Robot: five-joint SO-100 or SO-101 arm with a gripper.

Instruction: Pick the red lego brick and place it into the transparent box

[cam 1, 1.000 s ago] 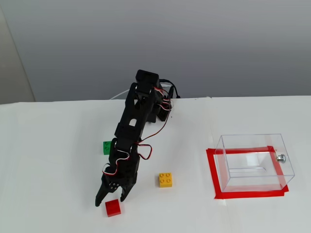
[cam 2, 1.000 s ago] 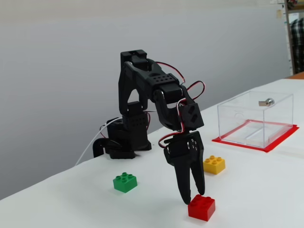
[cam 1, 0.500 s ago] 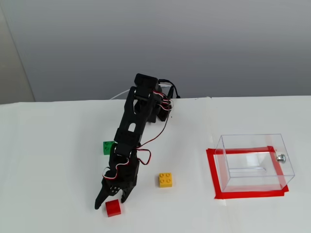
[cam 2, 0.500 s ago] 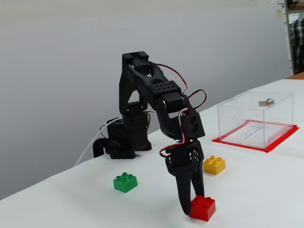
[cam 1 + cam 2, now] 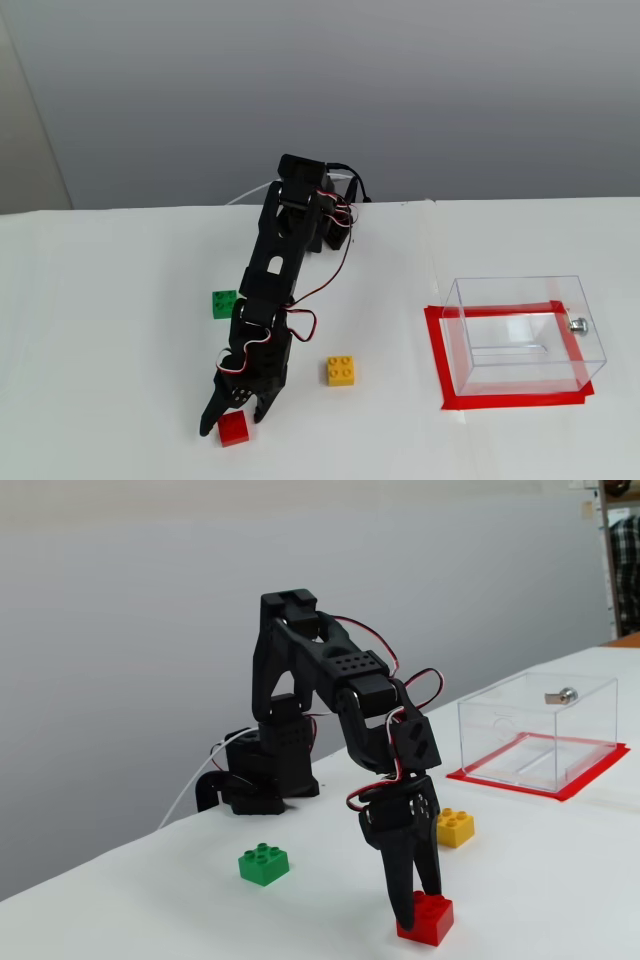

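Straddling the red lego brick (image 5: 234, 428) (image 5: 425, 919) with spread fingers, tool (image 5: 230, 417) (image 5: 415, 912) released, not yet clamped, brick resting on the white surface (image 5: 100, 350), transparent box (image 5: 524, 333) well apart at right.

In the fixed view from above, the gripper (image 5: 231, 424) straddles the red lego brick (image 5: 235, 429) at lower left, fingers spread; the transparent box (image 5: 523, 333) sits at right.

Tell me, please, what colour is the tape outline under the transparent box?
Red tape outline, clearest in the higher fixed view.
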